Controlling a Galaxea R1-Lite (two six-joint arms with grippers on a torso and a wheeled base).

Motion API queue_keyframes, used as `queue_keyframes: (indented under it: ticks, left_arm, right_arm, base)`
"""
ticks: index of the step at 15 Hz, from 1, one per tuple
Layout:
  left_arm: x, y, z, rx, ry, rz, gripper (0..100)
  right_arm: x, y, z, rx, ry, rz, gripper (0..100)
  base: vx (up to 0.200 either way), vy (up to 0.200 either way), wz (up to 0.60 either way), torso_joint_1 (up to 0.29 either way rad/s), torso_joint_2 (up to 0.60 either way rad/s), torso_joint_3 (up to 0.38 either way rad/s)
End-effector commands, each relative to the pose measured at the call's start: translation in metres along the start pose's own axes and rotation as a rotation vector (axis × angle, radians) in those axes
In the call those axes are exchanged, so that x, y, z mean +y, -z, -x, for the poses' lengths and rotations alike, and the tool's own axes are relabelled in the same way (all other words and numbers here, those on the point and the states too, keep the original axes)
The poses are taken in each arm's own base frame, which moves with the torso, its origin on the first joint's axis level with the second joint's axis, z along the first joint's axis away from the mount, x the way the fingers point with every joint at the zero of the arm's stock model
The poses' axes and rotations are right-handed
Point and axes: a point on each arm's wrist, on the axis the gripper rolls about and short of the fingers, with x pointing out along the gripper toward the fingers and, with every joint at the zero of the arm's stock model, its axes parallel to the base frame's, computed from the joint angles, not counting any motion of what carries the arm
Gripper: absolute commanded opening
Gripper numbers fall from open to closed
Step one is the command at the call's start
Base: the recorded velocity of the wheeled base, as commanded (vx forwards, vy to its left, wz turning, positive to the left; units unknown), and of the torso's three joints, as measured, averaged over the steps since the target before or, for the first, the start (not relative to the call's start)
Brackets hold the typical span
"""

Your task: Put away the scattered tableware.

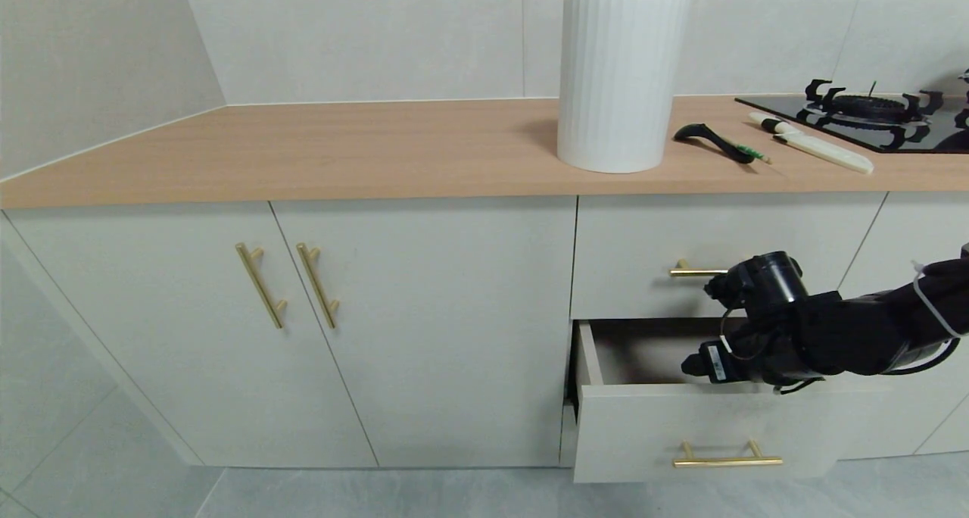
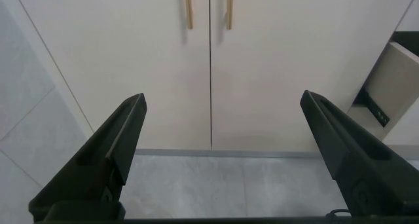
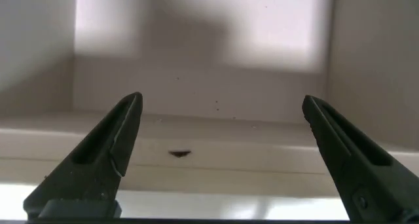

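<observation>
Stowing step, no item in hand. The drawer point(image 1: 681, 419) at lower right is open, and the right end effector point(image 3: 221, 103) sits at its mouth, jaws apart and empty. The left end effector point(image 2: 222, 99) is also apart. The black utensil point(image 1: 715, 141) and white knife point(image 1: 821, 151) lie on the surface point(image 1: 341, 147), upper right. Next, judged: rise and grasp one.

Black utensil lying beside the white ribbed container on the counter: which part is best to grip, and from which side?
Probably the slim straight handle, near its middle, from straight above, closing across its width. The black utensil lies flat on the counter, leaving no room beneath, and its broader curved end points toward the white ribbed container, which crowds that side.
</observation>
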Motion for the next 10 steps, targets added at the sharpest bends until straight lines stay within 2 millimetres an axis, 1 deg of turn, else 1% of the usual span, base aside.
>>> queue_keyframes:
  ticks: [1,4,5,7,10]
  left_arm:
    - [0.000,0.000,0.000,0.001,-0.001,0.000,100]
    - [0.000,0.000,0.000,0.001,0.000,0.000,100]
    - [0.000,0.000,0.000,0.001,0.000,0.000,100]
    - [0.000,0.000,0.000,0.001,0.000,0.000,100]
    - [0.000,0.000,0.000,0.001,0.000,0.000,100]
  right_arm:
    - [-0.003,0.001,0.014,-0.012,-0.001,-0.005,100]
    - [-0.006,0.020,0.034,0.019,-0.007,0.007,100]
    - [-0.007,0.023,0.036,0.022,-0.008,0.011,100]
    - [-0.007,0.040,0.047,0.049,-0.013,0.026,100]
    - [-0.008,0.058,0.061,0.067,-0.019,0.040,100]
  base:
    - [0.000,0.000,0.00,0.000,0.00,0.000]
    - [0.000,0.000,0.00,0.000,0.00,0.000]
    - [0.000,0.000,0.00,0.000,0.00,0.000]
    - [0.000,0.000,0.00,0.000,0.00,0.000]
    - [0.000,0.000,0.00,0.000,0.00,0.000]
